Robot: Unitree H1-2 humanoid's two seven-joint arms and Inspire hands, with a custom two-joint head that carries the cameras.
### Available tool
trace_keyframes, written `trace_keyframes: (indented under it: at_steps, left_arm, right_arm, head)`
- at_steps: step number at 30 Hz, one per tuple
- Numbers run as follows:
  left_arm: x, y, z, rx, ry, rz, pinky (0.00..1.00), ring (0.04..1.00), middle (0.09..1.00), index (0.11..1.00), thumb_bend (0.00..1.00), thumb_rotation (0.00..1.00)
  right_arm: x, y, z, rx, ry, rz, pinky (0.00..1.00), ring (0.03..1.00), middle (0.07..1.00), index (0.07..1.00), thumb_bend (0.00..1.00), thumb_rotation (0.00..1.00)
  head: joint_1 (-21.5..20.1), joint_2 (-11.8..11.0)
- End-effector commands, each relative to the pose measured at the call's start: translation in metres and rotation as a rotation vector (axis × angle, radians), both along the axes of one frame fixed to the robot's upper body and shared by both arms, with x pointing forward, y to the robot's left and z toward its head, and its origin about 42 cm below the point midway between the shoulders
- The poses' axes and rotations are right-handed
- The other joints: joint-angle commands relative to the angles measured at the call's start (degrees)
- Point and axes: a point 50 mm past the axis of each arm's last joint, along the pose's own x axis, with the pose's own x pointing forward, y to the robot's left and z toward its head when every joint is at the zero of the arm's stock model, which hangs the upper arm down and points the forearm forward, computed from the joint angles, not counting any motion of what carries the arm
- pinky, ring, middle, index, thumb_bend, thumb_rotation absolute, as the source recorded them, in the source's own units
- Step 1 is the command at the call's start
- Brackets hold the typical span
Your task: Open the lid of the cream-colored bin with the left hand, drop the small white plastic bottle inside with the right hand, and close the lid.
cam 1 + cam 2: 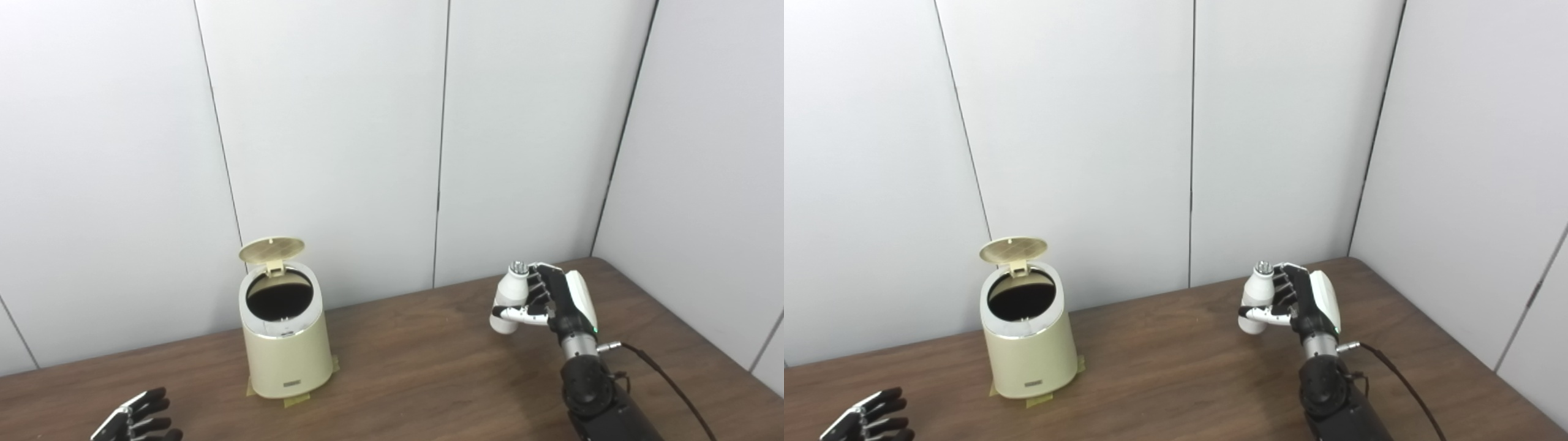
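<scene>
Cream-colored bin (285,343) stands upright on your wooden table (429,367), left of centre and close to the wall panels (331,141). A small dark label low on its front is too small to read. Tape tabs (295,401) show at its base. Its lid (271,250) is tipped up at the back, leaving the dark mouth exposed. You have a wide stretch of bare tabletop between the bin and your right hand (554,300), which is raised off the table well to the right, fingers wrapped around the small white plastic bottle (510,297), held upright with its cap on top. Your left hand (138,419) sits low at the near left edge, fingers spread, holding nothing.
</scene>
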Motion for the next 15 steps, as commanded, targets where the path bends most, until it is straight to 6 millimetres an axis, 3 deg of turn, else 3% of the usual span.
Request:
trace_keyframes:
  at_steps: [1, 11, 15]
  left_arm:
    - [0.004, -0.002, 0.010, 0.019, -0.043, -0.006, 0.67, 0.723, 0.794, 0.827, 0.49, 0.18]
    - [0.002, -0.009, 0.010, 0.003, -0.035, -0.006, 0.69, 0.739, 0.802, 0.825, 0.47, 0.01]
    - [0.001, -0.014, 0.011, -0.009, -0.037, -0.009, 0.69, 0.746, 0.803, 0.827, 0.47, 0.00]
  right_arm:
    - [0.011, 0.015, 0.042, -0.036, -0.117, 0.042, 0.30, 0.371, 0.469, 0.554, 0.51, 0.00]
    - [0.015, 0.086, 0.100, -0.138, -0.214, 0.227, 0.32, 0.390, 0.475, 0.542, 0.51, 0.00]
    - [0.021, 0.107, 0.118, -0.133, -0.222, 0.285, 0.32, 0.403, 0.468, 0.533, 0.52, 0.00]
  head:
    - [-0.08, -0.07]
    - [2.59, -0.52]
    - [4.64, -0.66]
